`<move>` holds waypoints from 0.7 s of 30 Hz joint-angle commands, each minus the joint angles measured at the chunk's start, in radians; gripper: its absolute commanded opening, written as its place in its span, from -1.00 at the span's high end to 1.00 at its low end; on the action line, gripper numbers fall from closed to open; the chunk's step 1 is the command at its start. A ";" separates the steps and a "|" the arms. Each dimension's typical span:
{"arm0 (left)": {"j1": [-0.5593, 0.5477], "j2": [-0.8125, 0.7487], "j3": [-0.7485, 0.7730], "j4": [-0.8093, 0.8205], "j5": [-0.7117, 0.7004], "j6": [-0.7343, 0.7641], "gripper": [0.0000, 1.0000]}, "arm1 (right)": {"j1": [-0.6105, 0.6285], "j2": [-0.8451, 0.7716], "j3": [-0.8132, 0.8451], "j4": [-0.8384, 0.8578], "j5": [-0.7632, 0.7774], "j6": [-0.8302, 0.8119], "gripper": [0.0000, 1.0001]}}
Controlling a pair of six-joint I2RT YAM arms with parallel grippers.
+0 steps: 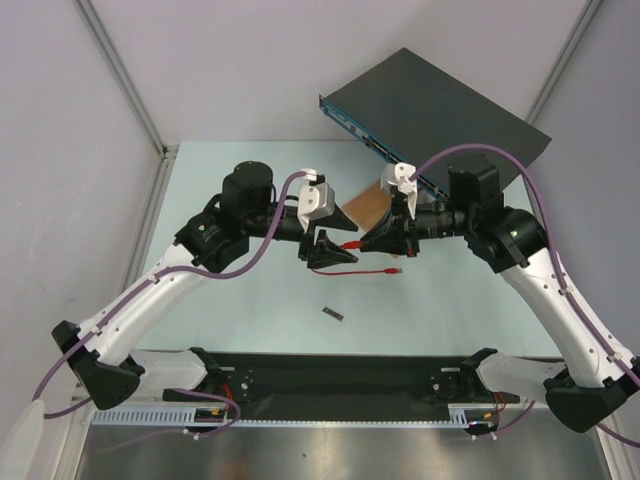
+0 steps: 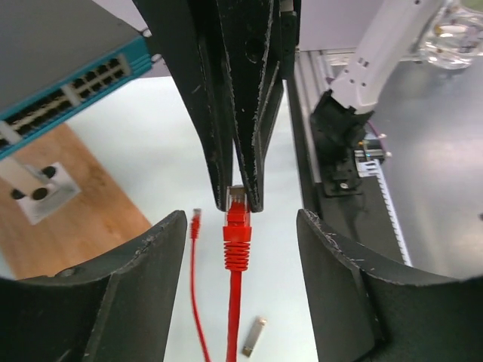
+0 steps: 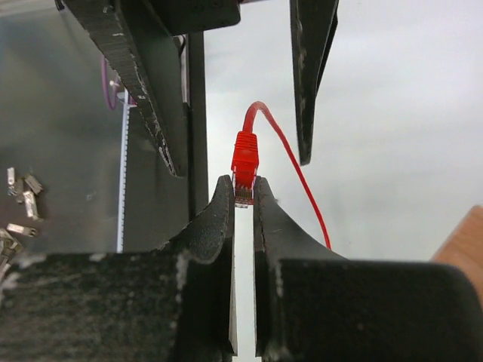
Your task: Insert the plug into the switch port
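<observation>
Plug is pinched at its clear tip by the right gripper, with the cable trailing toward the left gripper (spread wide around it, not touching). Switch sits just behind the right arm, and the plug's tip points right, into the right gripper.

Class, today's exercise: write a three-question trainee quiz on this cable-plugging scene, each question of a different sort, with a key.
1. True or false: the red plug is seated in a port of the switch.
2. Fill the gap: the left gripper has its jaws ____, one on each side of the plug.
3. Which one pinches the plug's clear tip?
A. the left gripper
B. the right gripper
C. neither; it lies on the table

Key: 1 false; 2 open; 3 B.
</observation>
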 commanded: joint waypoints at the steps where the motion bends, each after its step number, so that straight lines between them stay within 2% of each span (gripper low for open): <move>1: 0.007 0.009 0.037 -0.019 0.102 -0.043 -0.30 | 0.025 -0.035 0.040 0.003 0.046 -0.071 1.00; 15: 0.038 0.026 0.034 -0.011 0.110 -0.083 0.15 | 0.042 -0.057 0.029 -0.003 0.063 -0.102 1.00; 18: 0.038 0.030 0.034 -0.016 0.102 -0.072 0.29 | 0.042 -0.057 0.027 -0.001 0.065 -0.100 1.00; 19: 0.039 0.030 0.034 -0.019 0.101 -0.069 0.42 | 0.042 -0.057 0.027 -0.001 0.066 -0.100 1.00; 21: 0.038 0.030 0.031 -0.020 0.099 -0.068 0.55 | 0.042 -0.060 0.026 0.002 0.071 -0.099 1.00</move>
